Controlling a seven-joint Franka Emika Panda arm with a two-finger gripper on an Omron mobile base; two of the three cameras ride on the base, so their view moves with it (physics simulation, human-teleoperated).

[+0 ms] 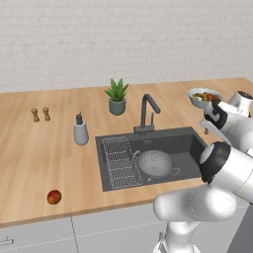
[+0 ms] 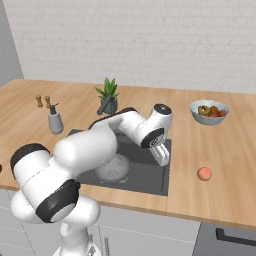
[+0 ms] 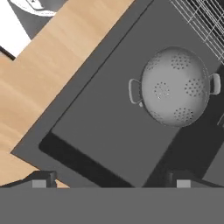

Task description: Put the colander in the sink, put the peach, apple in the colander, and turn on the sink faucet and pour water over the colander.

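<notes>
You have the gripper (image 2: 163, 155) open and empty, jaws spread wide, near the middle of the right base view above the right edge of the sink (image 2: 150, 175); in the hand view its two fingertips (image 3: 42, 179) sit far apart at the bottom of the frame. The colander (image 3: 174, 86) lies right of centre in the hand view, on the sink floor (image 3: 109, 127), with nothing in it; in the left base view you see it at the centre, beside the wire rack (image 1: 120, 161) to its left. The faucet (image 1: 147, 112) stands just above the sink in that view. The peach (image 2: 204, 173) rests on the counter (image 2: 220, 150) at the right of the right base view; the apple (image 1: 54, 196) sits on the counter at the lower left of the left base view. The fruit bowl (image 2: 209, 112) is at the upper right.
</notes>
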